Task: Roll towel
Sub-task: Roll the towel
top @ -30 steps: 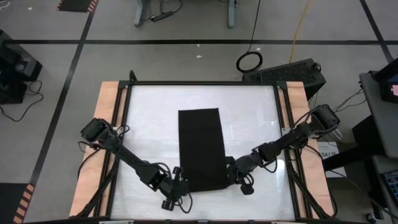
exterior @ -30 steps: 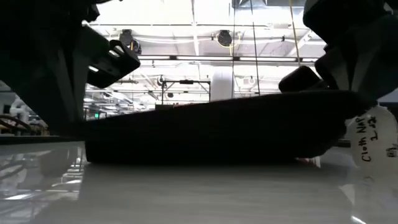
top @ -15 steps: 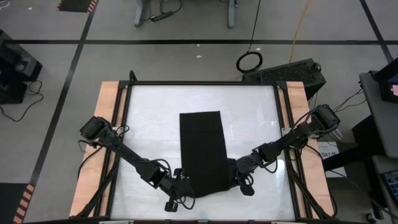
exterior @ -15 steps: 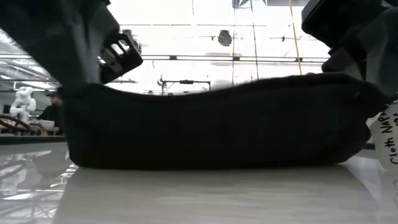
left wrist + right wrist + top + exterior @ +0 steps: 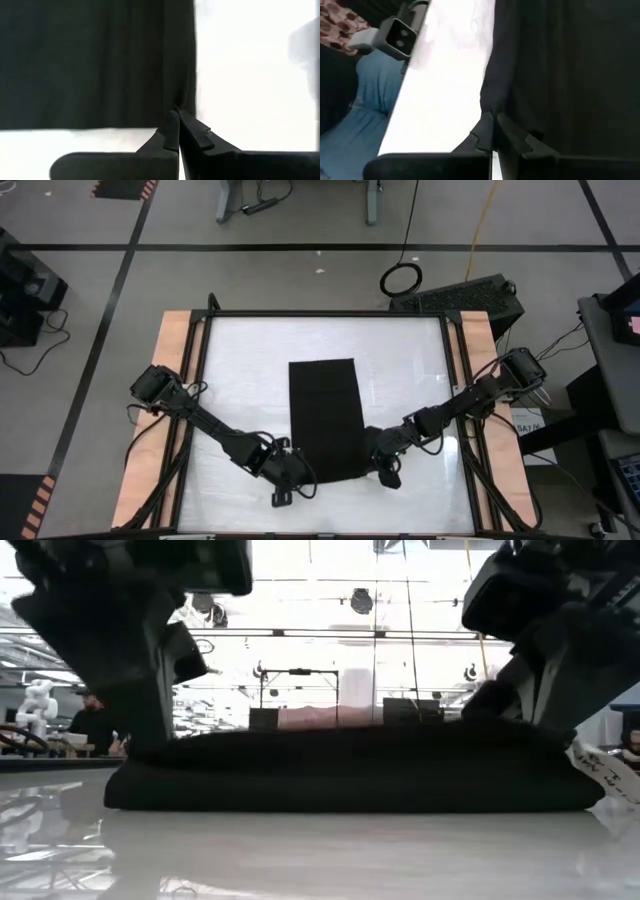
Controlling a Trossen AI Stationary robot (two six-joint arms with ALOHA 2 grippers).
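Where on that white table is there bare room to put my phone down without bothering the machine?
Bare patches: the far strip between the towel and the table frame, and both far corners. Crowded: the near edge, where the left gripper and right gripper pinch the towel's corners.

Just one towel point(image 5: 325, 420) on the tabletop point(image 5: 240, 360). Two grippers: left point(image 5: 300, 472) and right point(image 5: 372, 460).

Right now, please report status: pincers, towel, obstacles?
Left pincer shut on plain black cloth towel, near corner. Right pincer shut on other near corner. Nothing in the way.
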